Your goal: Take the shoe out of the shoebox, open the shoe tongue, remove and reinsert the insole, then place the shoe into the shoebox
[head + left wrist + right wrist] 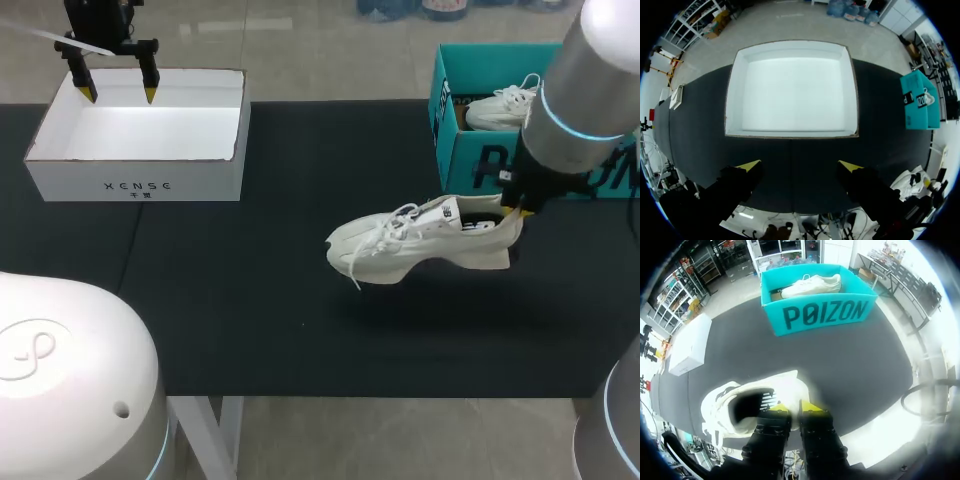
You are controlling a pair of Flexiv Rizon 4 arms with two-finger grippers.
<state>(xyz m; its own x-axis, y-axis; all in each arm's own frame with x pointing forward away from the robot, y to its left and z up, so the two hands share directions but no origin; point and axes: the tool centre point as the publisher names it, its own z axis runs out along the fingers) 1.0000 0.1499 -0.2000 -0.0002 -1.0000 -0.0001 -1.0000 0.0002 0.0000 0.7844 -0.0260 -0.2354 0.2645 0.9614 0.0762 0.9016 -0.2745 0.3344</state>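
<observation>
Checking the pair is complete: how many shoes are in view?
2. One white sneaker hangs in the right gripper over the table; a second sneaker lies inside the teal shoebox. More may be hidden behind its wall.

Robotics lab, by the look of it: left arm [60,380] and right arm [590,90] were mounted at a table [250,320] covered in a black mat, with staged test props there: a white box [135,185], a teal shoebox [470,160], a white shoe [400,250]

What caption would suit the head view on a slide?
The right gripper holds a shoe by its heel over the table beside the shoebox; the left gripper hangs open above a white box.
</observation>
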